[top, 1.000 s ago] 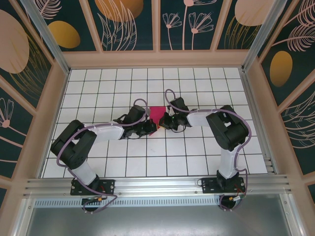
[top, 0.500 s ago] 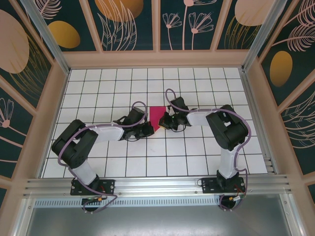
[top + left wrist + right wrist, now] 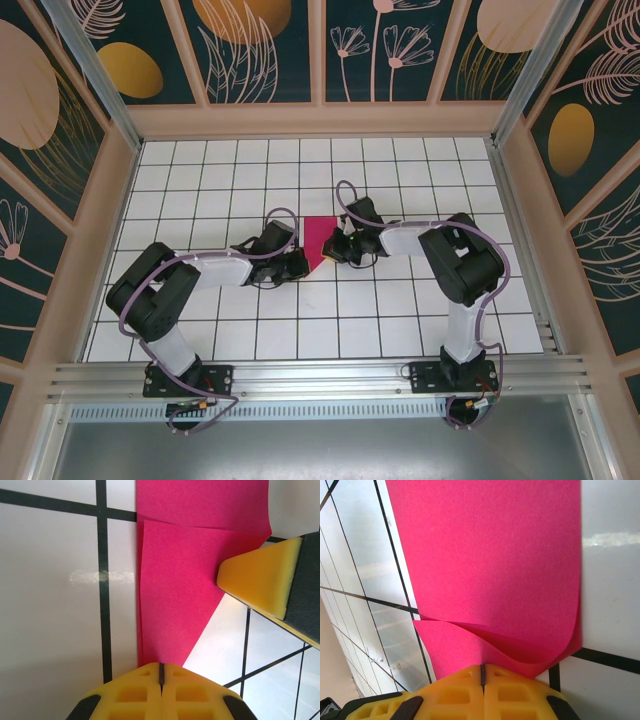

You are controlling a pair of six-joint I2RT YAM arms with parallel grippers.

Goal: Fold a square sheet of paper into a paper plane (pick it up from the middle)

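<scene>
Since a second ago, the left gripper [image 3: 301,265] is drawn back slightly toward its own side, so that less of the square sheet of paper [image 3: 321,238] is covered in the top view. The sheet is found near the middle of the white gridded table [image 3: 400,310], between the left gripper and the right gripper [image 3: 337,246], and is folded into a shape that tapers toward the near side. Both pairs of jaws are seen pressed together with no gap. The sheet's narrow tip is met by the left gripper in the left wrist view, where one of the right gripper's pads [image 3: 257,575] is laid on the paper's edge. A curled-up fold is met by the right gripper [image 3: 482,671]; whether paper is pinched or only pressed down cannot be told
</scene>
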